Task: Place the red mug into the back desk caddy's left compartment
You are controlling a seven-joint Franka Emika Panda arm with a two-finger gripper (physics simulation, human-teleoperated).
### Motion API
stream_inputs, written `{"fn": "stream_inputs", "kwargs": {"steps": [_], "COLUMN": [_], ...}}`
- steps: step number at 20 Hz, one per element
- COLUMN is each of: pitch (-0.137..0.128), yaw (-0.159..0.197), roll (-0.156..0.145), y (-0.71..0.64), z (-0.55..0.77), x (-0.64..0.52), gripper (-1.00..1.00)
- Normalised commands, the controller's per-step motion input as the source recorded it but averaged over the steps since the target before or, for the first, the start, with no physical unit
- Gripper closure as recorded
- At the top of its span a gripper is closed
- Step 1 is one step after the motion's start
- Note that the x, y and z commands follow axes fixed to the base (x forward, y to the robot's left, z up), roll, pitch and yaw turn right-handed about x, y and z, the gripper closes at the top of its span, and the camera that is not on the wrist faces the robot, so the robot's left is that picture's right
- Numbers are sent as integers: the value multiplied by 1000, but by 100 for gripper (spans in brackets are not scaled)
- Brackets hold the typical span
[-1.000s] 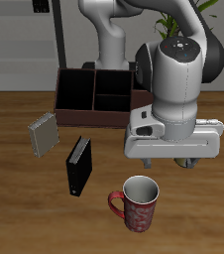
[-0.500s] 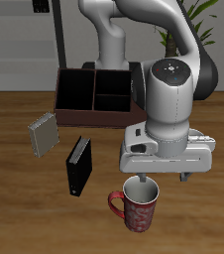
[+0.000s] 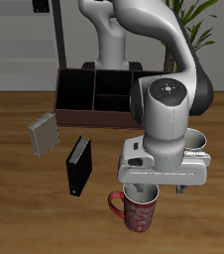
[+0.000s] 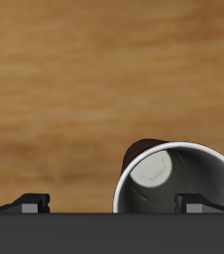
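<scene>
The red mug [image 3: 141, 210] stands upright near the table's front edge, its loop handle [image 3: 115, 205] pointing sideways. My gripper [image 3: 160, 189] hangs open right above it. One finger [image 3: 136, 188] reaches the mug's rim and the other stays outside. In the wrist view, the grey-white inside of the red mug [image 4: 162, 171] sits just below the gripper [image 4: 114, 204]. One fingertip [image 4: 194, 202] is over the mug's opening. The back desk caddy [image 3: 95, 118] stands far behind, and its large left compartment [image 3: 74, 89] shows a black interior.
A black book [image 3: 78, 165] lies between the caddy and the red mug. A grey booklet [image 3: 43, 134] leans farther out beside it. A cream mug [image 3: 197, 142] peeks out behind the gripper body. The arm hides the caddy's other end.
The arm has come forward and down. The gripper, which hung above and behind the red mug, now straddles its rim. The mug has not moved.
</scene>
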Motion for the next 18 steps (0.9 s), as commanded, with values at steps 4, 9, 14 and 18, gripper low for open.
{"fn": "stream_inputs", "kwargs": {"steps": [4, 9, 14, 18], "pitch": [28, 28, 0, -8], "yaw": [-7, -10, -11, -11], "roll": [14, 3, -13, 2], "y": [91, -7, -69, -120], "z": [-223, -196, 5, 45], "x": [7, 15, 24, -33], "gripper": [-100, 100, 100, 100]}}
